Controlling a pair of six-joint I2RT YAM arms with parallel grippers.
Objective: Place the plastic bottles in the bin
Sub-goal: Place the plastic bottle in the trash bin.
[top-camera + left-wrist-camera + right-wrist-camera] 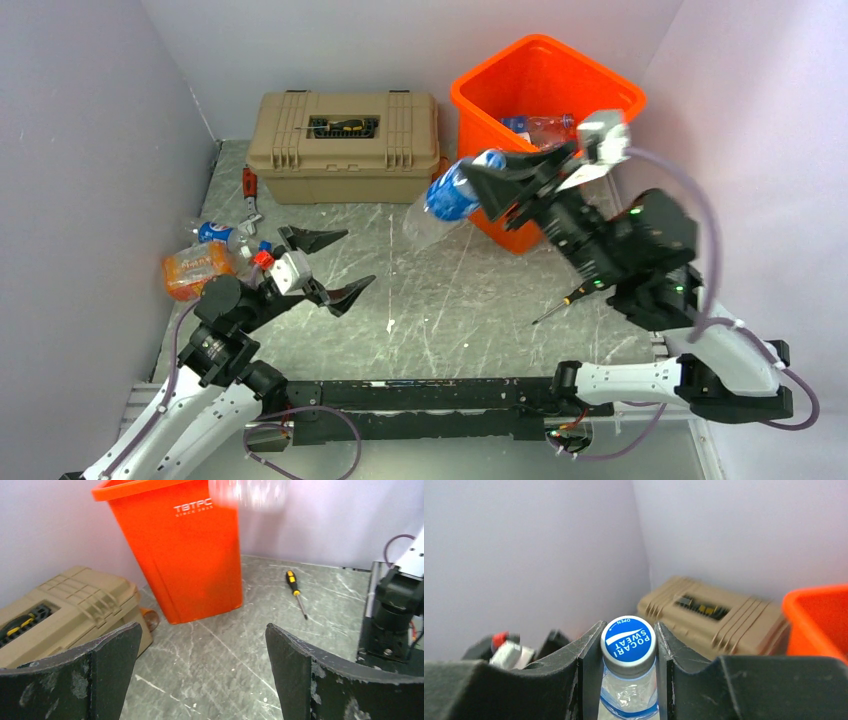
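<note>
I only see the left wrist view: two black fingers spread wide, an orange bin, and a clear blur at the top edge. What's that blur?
Observer: A plastic bottle with a blue label, held in the air by the right gripper beside the bin.
Operator: Held by which part?
Observer: Its neck, just under a blue cap that reads Pocari Sweat.
Operator: Is anything in the bin yet?
Observer: Yes, at least one clear bottle lies inside.
</note>
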